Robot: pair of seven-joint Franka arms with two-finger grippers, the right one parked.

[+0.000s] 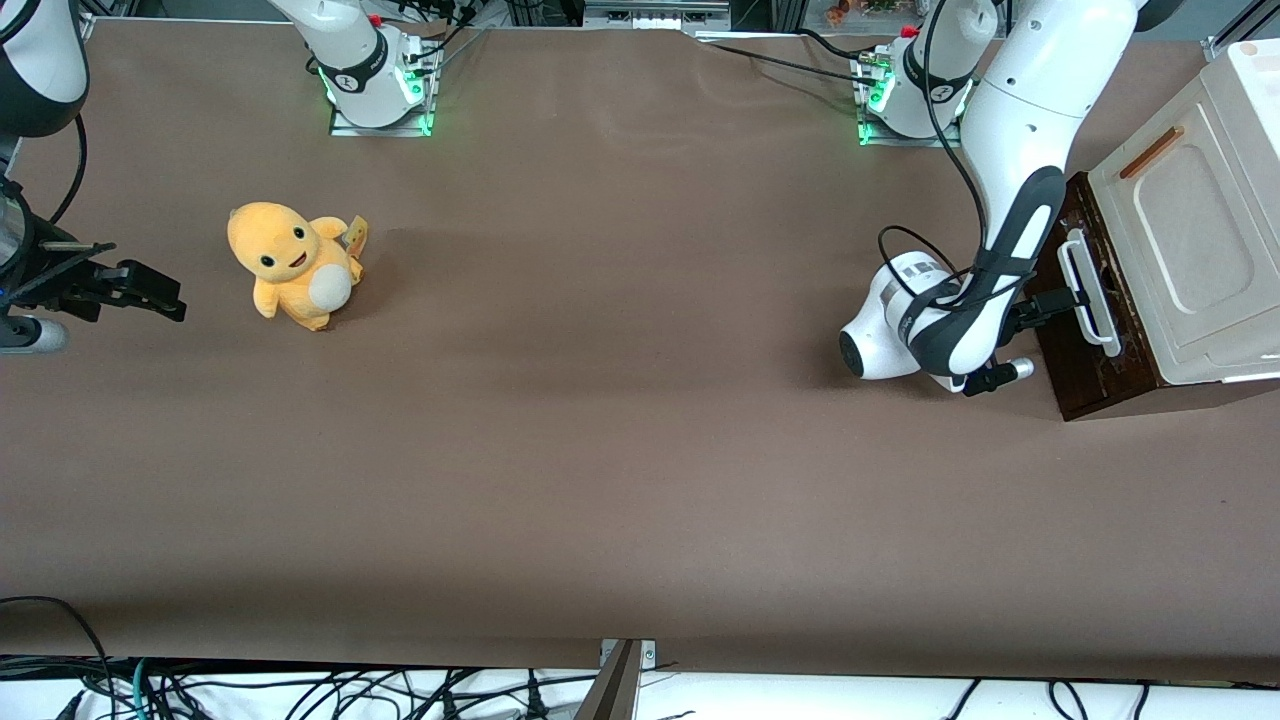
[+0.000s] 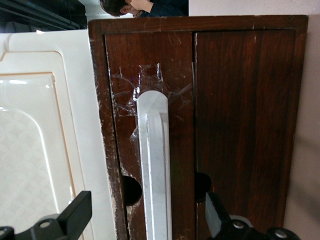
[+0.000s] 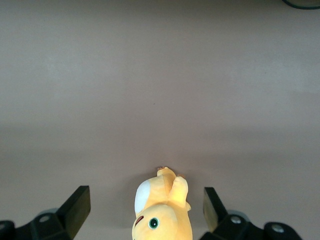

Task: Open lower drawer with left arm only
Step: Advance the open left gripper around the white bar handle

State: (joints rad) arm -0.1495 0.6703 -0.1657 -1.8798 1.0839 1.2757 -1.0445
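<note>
The lower drawer [image 1: 1085, 350] has a dark brown wooden front [image 2: 240, 115] and a long white bar handle [image 1: 1090, 290] [image 2: 155, 165], held on with clear tape. It sits under a cream cabinet at the working arm's end of the table, and none of its inside shows. The left arm [image 1: 1010, 150] reaches down in front of the drawer. Its black gripper [image 1: 1062, 301] [image 2: 147, 215] is open. One finger [image 2: 77, 210] is over the cream panel and the other finger [image 2: 216, 212] is over the dark wood. The handle runs between them, untouched.
Above the drawer, the cream panel [image 1: 1190, 220] [image 2: 40, 150] carries an orange-brown strip handle [image 1: 1150, 152]. A yellow plush toy [image 1: 293, 263] [image 3: 160, 212] sits toward the parked arm's end. Brown table surface [image 1: 620, 400] spreads between them.
</note>
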